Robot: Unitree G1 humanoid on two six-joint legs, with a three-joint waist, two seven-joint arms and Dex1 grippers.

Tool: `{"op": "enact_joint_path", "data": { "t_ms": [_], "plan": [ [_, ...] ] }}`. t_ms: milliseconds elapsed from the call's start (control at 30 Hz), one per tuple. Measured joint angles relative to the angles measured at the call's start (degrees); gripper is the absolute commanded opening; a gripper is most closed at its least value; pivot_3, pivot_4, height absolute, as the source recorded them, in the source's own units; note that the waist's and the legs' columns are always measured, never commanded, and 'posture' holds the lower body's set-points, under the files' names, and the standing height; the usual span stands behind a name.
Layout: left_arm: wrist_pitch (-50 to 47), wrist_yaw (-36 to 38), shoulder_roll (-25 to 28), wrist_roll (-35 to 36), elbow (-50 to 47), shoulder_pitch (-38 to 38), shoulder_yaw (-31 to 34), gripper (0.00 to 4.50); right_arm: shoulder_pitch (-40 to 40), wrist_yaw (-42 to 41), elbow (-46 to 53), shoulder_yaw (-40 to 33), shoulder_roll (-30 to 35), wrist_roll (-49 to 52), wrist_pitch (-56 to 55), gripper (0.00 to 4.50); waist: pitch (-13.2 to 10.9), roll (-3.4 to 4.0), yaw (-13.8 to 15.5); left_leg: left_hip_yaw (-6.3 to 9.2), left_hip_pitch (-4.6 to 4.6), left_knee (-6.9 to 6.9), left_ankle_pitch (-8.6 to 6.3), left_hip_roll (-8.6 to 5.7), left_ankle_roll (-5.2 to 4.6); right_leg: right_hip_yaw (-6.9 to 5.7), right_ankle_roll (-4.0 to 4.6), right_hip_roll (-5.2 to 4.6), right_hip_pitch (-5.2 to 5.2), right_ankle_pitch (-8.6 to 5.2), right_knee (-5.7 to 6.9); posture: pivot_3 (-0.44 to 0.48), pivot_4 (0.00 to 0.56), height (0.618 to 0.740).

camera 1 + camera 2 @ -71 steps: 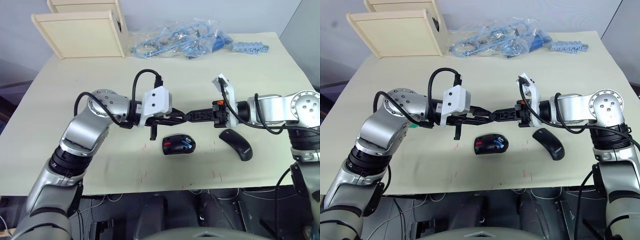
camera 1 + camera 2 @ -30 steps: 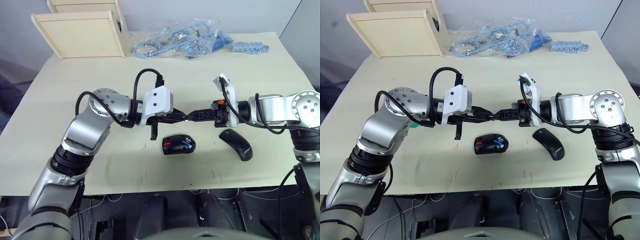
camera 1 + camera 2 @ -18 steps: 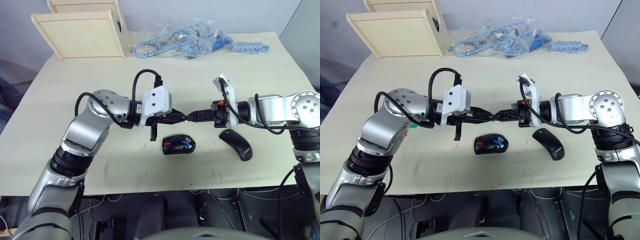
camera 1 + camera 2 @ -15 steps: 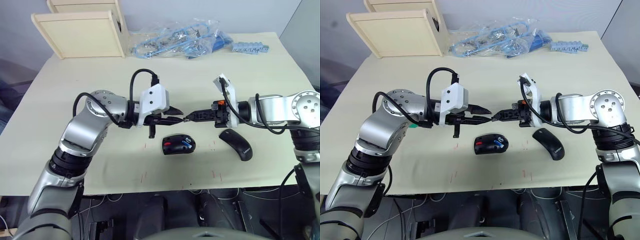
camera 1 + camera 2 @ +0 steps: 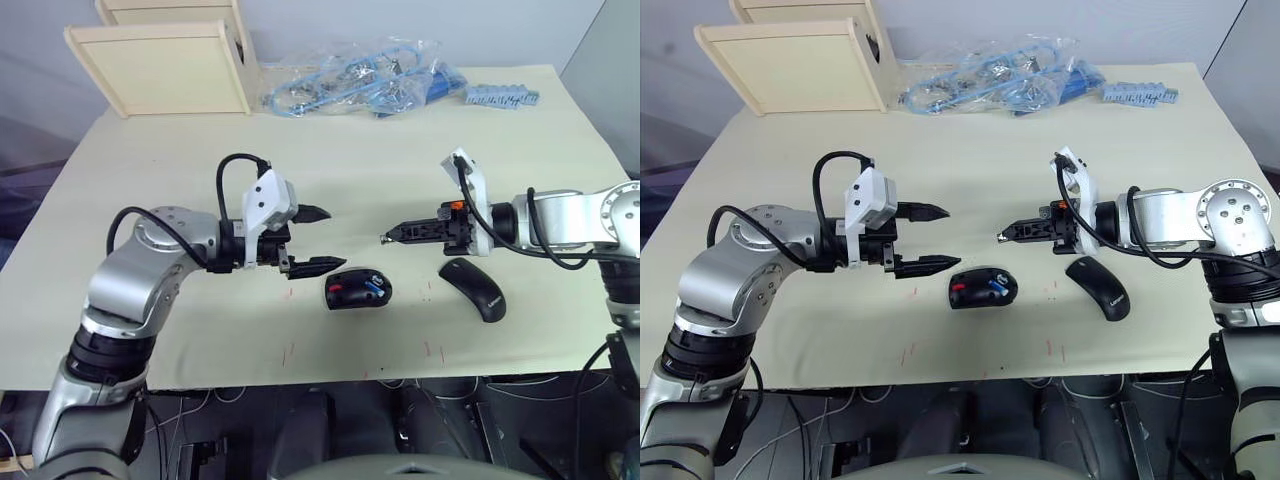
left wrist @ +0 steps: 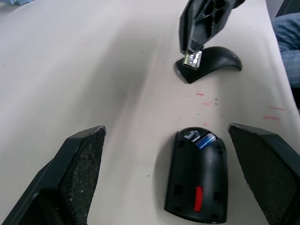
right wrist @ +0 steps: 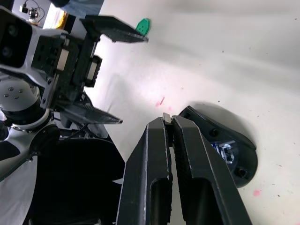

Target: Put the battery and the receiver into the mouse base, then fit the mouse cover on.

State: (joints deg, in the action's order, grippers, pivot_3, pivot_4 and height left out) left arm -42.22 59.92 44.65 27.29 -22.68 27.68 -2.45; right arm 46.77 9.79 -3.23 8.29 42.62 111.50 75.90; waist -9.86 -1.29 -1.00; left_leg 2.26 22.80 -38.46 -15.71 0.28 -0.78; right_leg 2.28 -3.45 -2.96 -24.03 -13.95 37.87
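Over the cream table (image 5: 150, 180), the right gripper (image 5: 385, 238) pinches the receiver (image 6: 191, 58); the left gripper (image 5: 318, 240) hangs spread wide.

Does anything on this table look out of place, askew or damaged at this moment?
Nothing looks damaged or spilled. The black oval mouse base lies open side up with the blue battery seated in it, and the glossy black mouse cover lies apart beside it. The right gripper pinches the tiny receiver above the table; the left gripper is open.
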Motion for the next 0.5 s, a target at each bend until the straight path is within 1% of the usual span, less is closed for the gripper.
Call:
{"op": "enact_joint_path", "data": {
  "t_ms": [133,267,367,400,500],
  "plan": [
    [1.98,0.12,0.24,0.03,-1.94,-2.76,0.17,4.43,-1.39,-0.83,0.32,-0.48,2.71,0.04,0.1,0.0,0.0,0.0,0.09,-0.02,0.02,0.0,0.0,0.0,0.0,0.01,0.0,-0.01,0.0,0.0,-0.03,0.0,0.15,0.74],
    [3.58,0.35,1.19,-0.04,-3.39,-4.7,0.11,4.43,-3.64,-2.0,2.73,-0.53,6.35,0.06,0.2,0.0,-0.01,0.02,0.1,-0.02,0.01,0.01,0.0,0.0,0.0,0.01,0.0,-0.01,0.0,0.0,-0.03,0.0,0.15,0.74],
    [5.21,0.74,1.62,-0.18,-3.8,-7.12,-0.21,4.43,-6.24,-3.14,6.17,-0.93,11.51,0.09,0.24,0.0,-0.02,0.02,0.16,-0.01,0.01,0.01,0.0,0.01,0.0,0.01,0.0,-0.01,0.0,0.0,-0.04,0.0,0.15,0.74],
    [5.79,1.39,1.81,-0.16,-3.81,-8.54,-0.5,4.43,-8.32,-4.11,8.41,-2.13,14.36,0.09,0.26,0.0,-0.02,0.02,0.22,-0.01,0.02,0.01,0.0,0.02,0.0,0.0,0.0,-0.01,0.0,-0.01,-0.06,0.0,0.15,0.74],
    [6.42,2.27,1.81,-0.03,-3.74,-9.76,-1.0,4.43,-11.81,-6.17,12.11,-4.26,17.97,0.16,0.04,0.0,-0.02,0.01,0.23,-0.01,-0.01,0.01,0.0,0.02,0.0,0.01,0.0,0.0,0.03,-0.01,-0.06,0.0,0.15,0.74]
  ]
}}
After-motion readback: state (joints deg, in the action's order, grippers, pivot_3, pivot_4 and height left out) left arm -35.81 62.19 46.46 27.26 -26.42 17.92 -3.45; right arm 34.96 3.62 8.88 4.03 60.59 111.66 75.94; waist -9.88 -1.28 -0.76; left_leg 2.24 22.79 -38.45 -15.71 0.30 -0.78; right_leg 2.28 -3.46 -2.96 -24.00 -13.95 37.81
